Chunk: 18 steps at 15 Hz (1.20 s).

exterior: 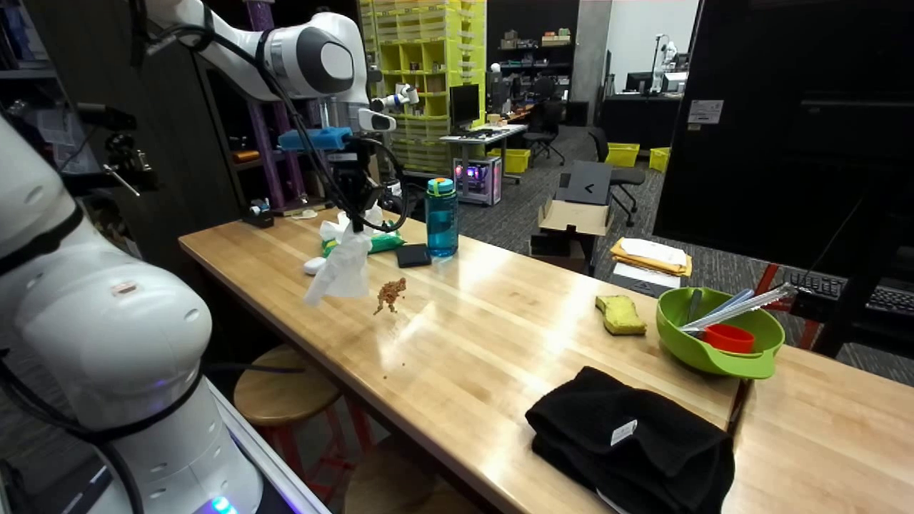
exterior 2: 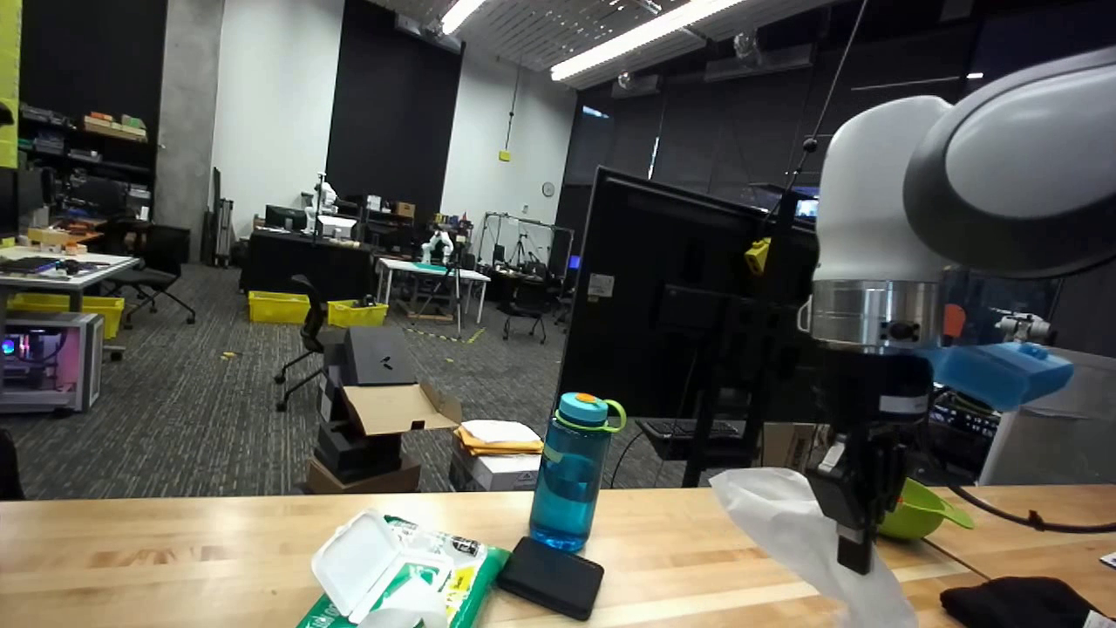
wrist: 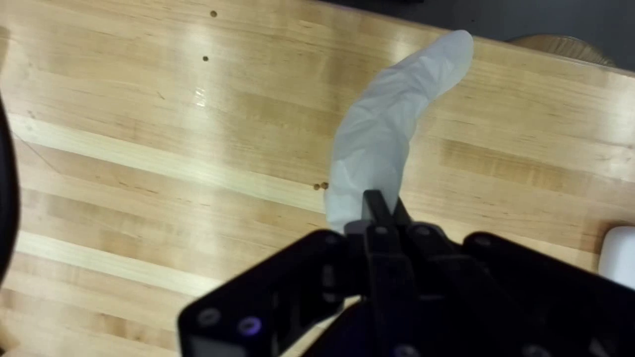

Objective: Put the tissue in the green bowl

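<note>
Wrist view: pick done?

Looks so. Gripper (wrist: 389, 210) pinches the tissue (wrist: 374, 134), dangling from it.

And the green bowl (exterior: 684, 348), in an exterior view?

Tissue hangs well apart from it, so not delivered. Carry over, lower, release left; I'd call it half done.

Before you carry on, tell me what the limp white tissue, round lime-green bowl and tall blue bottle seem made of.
Limp white tissue: paper or wipe-like fabric, unclear which; matte, thin, hanging in soft folds.
Round lime-green bowl: probably plastic, from its smooth sheen and even colour.
Tall blue bottle: likely plastic, possibly glass; glossy, its tinted body see-through.
</note>
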{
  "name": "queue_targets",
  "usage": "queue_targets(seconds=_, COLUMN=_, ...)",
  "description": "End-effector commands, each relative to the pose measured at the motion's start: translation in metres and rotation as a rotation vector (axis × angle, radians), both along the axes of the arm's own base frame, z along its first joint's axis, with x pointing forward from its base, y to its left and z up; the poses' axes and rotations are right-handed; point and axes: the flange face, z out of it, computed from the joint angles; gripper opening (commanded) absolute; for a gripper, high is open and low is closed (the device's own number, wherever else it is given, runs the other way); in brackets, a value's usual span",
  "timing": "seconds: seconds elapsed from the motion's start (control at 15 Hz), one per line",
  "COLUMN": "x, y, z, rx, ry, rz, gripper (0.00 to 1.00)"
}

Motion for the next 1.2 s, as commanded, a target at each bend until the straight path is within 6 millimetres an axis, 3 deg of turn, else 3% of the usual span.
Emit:
queue_targets(seconds=0.0, x=-0.018, y=-0.039, z=0.011, rx=-0.001, ry=-0.057, rz=-0.022, gripper=0.0)
queue_targets(seconds=0.4, x=-0.025, y=-0.099, z=0.025, rx=0.007, ry=-0.128, rz=-0.098, gripper=0.0)
queue_targets(seconds=1.13, x=-0.02, y=-0.191, z=0.05, rx=0.031, ry=-0.234, rz=-0.203, gripper=0.0)
